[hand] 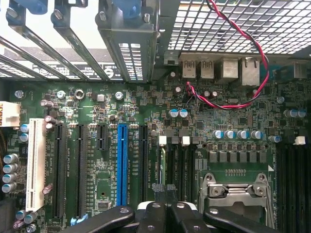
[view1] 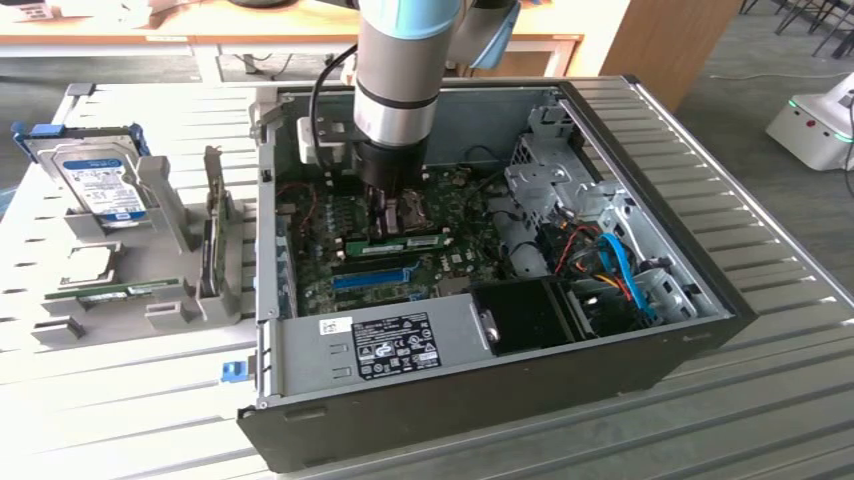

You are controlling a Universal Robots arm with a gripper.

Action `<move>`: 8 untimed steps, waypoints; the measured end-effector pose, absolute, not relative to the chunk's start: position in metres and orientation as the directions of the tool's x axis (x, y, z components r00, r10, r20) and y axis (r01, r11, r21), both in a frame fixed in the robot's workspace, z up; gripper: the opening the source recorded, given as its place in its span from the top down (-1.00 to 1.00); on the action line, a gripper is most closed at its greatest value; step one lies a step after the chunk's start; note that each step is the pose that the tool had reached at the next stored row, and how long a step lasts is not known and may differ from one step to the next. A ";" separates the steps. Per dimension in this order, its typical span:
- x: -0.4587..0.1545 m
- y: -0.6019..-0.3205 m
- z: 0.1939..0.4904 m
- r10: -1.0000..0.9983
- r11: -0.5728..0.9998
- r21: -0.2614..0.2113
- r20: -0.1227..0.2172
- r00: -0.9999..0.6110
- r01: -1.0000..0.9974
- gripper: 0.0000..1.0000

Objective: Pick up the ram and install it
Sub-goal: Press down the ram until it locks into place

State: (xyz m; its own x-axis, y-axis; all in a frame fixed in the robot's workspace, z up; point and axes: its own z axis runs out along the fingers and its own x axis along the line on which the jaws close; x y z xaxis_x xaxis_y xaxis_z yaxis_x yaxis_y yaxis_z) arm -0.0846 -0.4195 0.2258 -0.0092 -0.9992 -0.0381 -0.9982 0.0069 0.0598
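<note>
Black gripper (view1: 387,205) closed, lowered inside open black computer case (view1: 694,330) above green motherboard (hand: 146,107); long green ram stick (view1: 400,243) beneath fingertips, seating apparently unfinished.

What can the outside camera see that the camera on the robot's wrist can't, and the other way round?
Exterior view: the whole open computer case, the arm, a hard drive and a green stick in the rack at the exterior view's left. Wrist view: close detail, like the red-and-black wire and processor socket. Both: the green motherboard, its blue slot and the gripper.
</note>
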 end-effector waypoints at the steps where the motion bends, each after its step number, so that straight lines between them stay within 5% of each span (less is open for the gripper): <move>1: -0.085 -0.420 0.226 -0.999 0.007 0.060 -0.038 -0.009 -0.998 0.79; 8: -0.085 -0.420 0.225 -0.999 0.007 0.060 -0.038 -0.009 -0.998 0.79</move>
